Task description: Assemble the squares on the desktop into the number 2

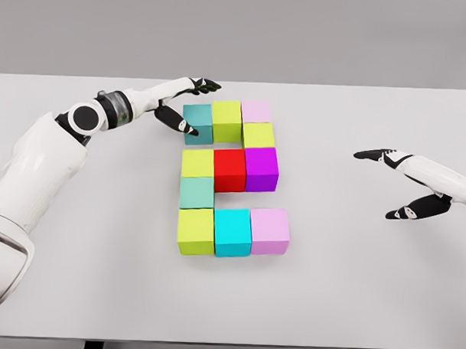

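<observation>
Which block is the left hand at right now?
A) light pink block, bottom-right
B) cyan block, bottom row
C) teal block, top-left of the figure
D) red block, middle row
C: the left hand is spread around the teal block at the top-left corner of the figure, thumb at its left face and fingers reaching over its top, while the right hand hovers open away from the blocks.

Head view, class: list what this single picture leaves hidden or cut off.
1. Left hand: whether its fingertip actually touches the teal cube cannot be judged from this angle.
2. Right hand: its forearm is cut off by the picture's right edge.
3. Cubes' far faces: hidden by the cubes themselves.
4. Table legs: cropped at the bottom edge.
</observation>
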Robot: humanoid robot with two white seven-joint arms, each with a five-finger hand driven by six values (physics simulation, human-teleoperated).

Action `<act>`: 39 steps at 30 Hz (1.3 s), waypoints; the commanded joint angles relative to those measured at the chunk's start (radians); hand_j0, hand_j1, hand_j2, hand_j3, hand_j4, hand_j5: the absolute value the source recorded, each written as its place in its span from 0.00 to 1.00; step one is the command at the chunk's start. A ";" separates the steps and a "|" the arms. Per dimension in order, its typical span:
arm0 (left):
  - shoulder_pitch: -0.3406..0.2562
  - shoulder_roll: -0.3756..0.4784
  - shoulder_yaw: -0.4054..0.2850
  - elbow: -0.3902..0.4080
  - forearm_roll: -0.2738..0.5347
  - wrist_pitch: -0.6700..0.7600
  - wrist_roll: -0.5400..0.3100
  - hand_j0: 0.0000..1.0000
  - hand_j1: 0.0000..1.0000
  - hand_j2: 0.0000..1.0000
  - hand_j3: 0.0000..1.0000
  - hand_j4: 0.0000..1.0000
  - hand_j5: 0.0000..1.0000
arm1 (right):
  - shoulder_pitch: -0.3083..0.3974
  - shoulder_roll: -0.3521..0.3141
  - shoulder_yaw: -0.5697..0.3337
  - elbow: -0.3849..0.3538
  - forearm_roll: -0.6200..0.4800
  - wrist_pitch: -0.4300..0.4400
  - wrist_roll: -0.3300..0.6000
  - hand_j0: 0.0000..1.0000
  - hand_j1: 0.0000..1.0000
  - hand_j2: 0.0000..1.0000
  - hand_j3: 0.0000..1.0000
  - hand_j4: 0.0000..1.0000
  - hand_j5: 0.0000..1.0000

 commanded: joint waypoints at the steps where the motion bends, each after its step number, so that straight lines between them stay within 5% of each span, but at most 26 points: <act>1: 0.000 0.000 0.002 -0.002 0.006 0.001 0.000 0.93 0.93 0.93 0.93 0.93 0.93 | 0.000 -0.001 0.000 -0.001 -0.008 0.003 0.000 1.00 1.00 1.00 1.00 1.00 1.00; 13: 0.026 0.069 0.004 -0.118 0.054 -0.016 -0.001 0.95 0.95 0.95 0.95 0.95 0.95 | 0.000 -0.001 0.000 -0.001 -0.008 0.003 0.000 1.00 1.00 1.00 1.00 1.00 1.00; 17: 0.080 0.183 0.002 -0.281 0.146 -0.017 -0.001 0.95 0.95 0.95 0.95 0.95 0.95 | 0.000 -0.001 0.000 -0.001 -0.008 0.003 0.000 1.00 1.00 1.00 1.00 1.00 1.00; 20: 0.155 0.370 0.001 -0.511 0.286 -0.020 -0.003 0.99 0.99 0.99 0.99 0.99 0.99 | 0.000 -0.001 0.000 -0.001 -0.008 0.003 0.000 1.00 1.00 1.00 1.00 1.00 1.00; 22: 0.176 0.457 0.001 -0.585 0.359 -0.069 -0.003 0.99 0.99 0.99 0.99 0.99 0.99 | 0.000 -0.001 0.000 -0.001 -0.008 0.003 0.000 1.00 1.00 1.00 1.00 1.00 1.00; 25: 0.196 0.522 -0.001 -0.597 0.411 -0.226 -0.014 1.00 1.00 1.00 1.00 1.00 1.00 | 0.000 -0.001 0.000 -0.001 -0.008 0.003 0.000 1.00 1.00 1.00 1.00 1.00 1.00; 34: 0.388 0.649 0.004 -0.585 0.438 -0.226 -0.014 1.00 1.00 1.00 1.00 1.00 1.00 | 0.000 -0.001 0.000 -0.001 -0.008 0.003 0.000 1.00 1.00 1.00 1.00 1.00 1.00; 39: 0.414 0.657 0.004 -0.557 0.436 -0.226 -0.014 1.00 1.00 1.00 1.00 1.00 1.00 | -0.003 0.000 0.000 0.015 -0.007 0.003 0.000 1.00 1.00 1.00 1.00 1.00 1.00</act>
